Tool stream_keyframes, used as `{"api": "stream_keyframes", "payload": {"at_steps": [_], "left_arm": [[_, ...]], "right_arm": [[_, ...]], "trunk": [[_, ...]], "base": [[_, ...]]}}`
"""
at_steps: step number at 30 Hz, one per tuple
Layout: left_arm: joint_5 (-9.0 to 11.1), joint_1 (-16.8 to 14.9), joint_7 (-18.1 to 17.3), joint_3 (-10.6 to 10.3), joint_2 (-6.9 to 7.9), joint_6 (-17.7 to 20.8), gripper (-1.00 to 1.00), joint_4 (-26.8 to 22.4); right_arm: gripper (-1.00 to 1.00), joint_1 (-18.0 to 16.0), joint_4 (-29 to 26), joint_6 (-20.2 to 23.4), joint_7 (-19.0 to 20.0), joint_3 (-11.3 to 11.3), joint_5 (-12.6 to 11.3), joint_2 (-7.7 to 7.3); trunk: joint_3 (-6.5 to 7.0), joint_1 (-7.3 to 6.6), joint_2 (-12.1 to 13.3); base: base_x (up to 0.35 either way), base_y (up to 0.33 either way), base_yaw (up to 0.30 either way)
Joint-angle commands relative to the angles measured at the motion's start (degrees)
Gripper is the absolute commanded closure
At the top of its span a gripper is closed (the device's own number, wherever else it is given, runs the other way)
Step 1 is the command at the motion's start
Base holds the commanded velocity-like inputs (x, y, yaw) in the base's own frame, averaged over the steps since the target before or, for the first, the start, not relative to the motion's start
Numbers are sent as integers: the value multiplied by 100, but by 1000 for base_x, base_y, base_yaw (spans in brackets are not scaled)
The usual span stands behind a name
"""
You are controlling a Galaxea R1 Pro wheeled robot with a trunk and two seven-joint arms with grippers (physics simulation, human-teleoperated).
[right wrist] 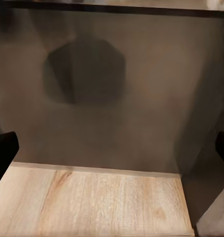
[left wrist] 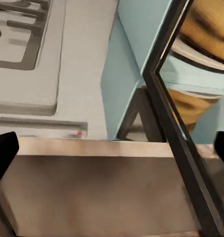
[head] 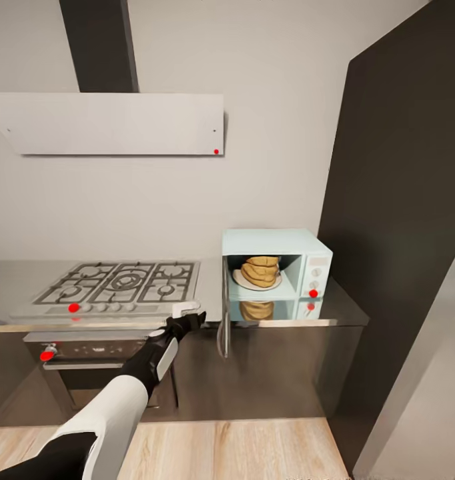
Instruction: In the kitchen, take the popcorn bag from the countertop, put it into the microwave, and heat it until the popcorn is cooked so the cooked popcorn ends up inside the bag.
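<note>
Bag: the tan popcorn bag (head: 259, 271) sits inside the microwave (head: 275, 241), on a white plate (head: 239, 278) – its folds and rolled rim show through the opening, and its reflection shows below it on the countertop in front of the microwave.
Microwave: pale-blue box at the right end of the countertop (head: 14, 283), beside the tall dark cabinet (head: 401, 220); the door (head: 223, 330) stands swung open toward the robot, seen nearly edge-on, hinged on the box's left side. Two knobs and a red dot show on the white side panel (head: 314, 275).
Left gripper: the left gripper (head: 191, 315) is at the countertop's front edge, just left of the open door; in the left wrist view its dark fingertips (left wrist: 4, 153) stand far apart at the two sides of the picture – spread, holding nothing. Between them lie the counter edge, the door's dark frame (left wrist: 181, 143) and the bag (left wrist: 191, 106) behind the glass.
Right gripper: in the right wrist view the fingertips (right wrist: 3, 154) also sit wide apart, nothing between them; they face a dark cabinet front (right wrist: 112, 94) above the light wood floor (right wrist: 92, 202).
Hob: a steel gas hob (head: 117, 283) lies on the countertop left of the microwave, close beside it, with an oven front (head: 87, 353) beneath.
Hood: a flat pale hood (head: 111, 123) hangs on the grey wall above the hob.
</note>
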Motion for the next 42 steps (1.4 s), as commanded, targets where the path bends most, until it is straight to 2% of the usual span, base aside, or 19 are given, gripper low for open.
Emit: {"api": "stream_keyframes", "payload": {"at_steps": [1,6,11,18,21,26,29,33,36,38,40,41,42], "left_arm": [[6,30,-44,43,-8,-5,-100,-20],[16,201,-46,31,-8,-456,-100,-28],[3,233,-235,18,-8,-560,-100,-21],[2,261,-243,27,-8,-613,-100,-27],[5,296,-242,21,-8,-622,-100,-30],[5,303,-241,20,-8,-623,-100,-35],[3,310,-251,20,-8,-623,-100,-39],[10,308,-241,24,-8,-589,-100,-39],[7,314,-239,28,-8,-618,-100,-39],[7,313,-234,28,-8,-622,-100,-39],[12,312,-228,28,-8,-619,-100,-39],[16,311,-225,28,-8,-608,-100,-39],[17,311,-221,30,-8,-599,-100,-39]], "right_arm": [[-100,-1,-2,-8,32,-10,1,1],[-100,-1,-1,-7,31,-10,0,1],[-100,-1,-1,-7,33,-8,1,1],[-100,-5,26,1,46,44,33,8],[-100,-18,105,9,48,259,53,10],[-100,-73,193,32,-37,950,81,14],[-100,-79,192,36,-63,1055,96,72],[-100,-104,260,39,-85,1070,98,106],[-100,-372,284,155,-83,1154,100,118],[-100,-615,434,401,-109,1415,98,125],[-100,-720,644,456,-192,1541,101,159],[-100,-808,871,476,-331,1843,105,215],[-100,-828,934,479,-386,1992,105,233]], "trunk": [[-4,3,-9],[23,3,-9],[50,3,-9],[88,3,-9],[104,3,-9],[131,3,-9],[147,3,-9],[160,3,-9],[162,3,-9],[162,3,-9],[162,3,-9],[162,3,-9],[162,3,-9]], "base": [[0,0,-270],[0,0,-270],[0,0,-270],[0,0,-270],[0,0,-270],[0,0,-270],[8,-18,-270],[144,-204,-158],[48,-59,-20],[51,-42,-4],[173,-126,-1],[270,-167,0],[290,-157,0]]}}
